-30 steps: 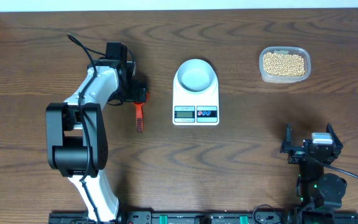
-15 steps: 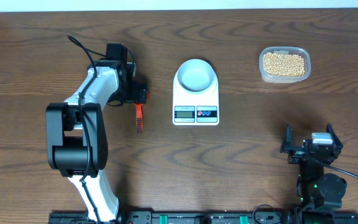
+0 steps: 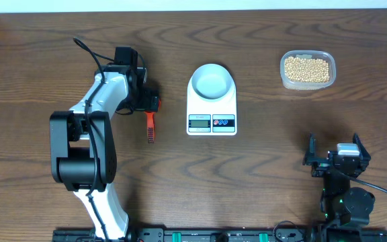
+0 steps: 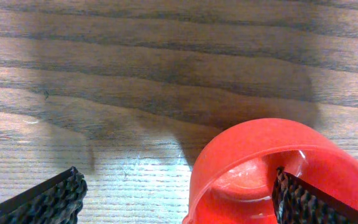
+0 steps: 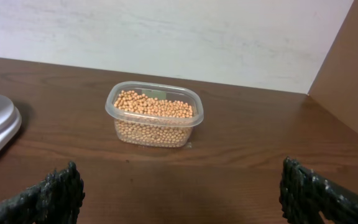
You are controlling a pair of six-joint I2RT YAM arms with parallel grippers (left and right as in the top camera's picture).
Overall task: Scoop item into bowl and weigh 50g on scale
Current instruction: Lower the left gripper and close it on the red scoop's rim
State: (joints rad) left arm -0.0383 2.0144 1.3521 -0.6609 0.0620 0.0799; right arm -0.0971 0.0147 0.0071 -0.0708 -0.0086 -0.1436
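The beans (image 5: 154,107) look small, hard and round (the sort that roll away at a nudge). I judge no pincer could pick them up singly, so they call for the scoop (image 4: 266,174). They fill a clear tub (image 5: 156,127) nearly to the rim, ahead of the right pincer (image 5: 179,190) and well apart from it. That pincer is spread wide and holds nothing. The scoop is red plastic, likely light and stiff. It lies on the surface (image 4: 166,74) just below the left pincer (image 4: 178,186), its cup reaching under one finger; the jaws are spread and pinch nothing. The slim handle (image 3: 150,128) seems the better place to take hold. Off to that pincer's side, the bowl (image 3: 211,82) sits empty on the scale (image 3: 211,122), whose display is too small to read.
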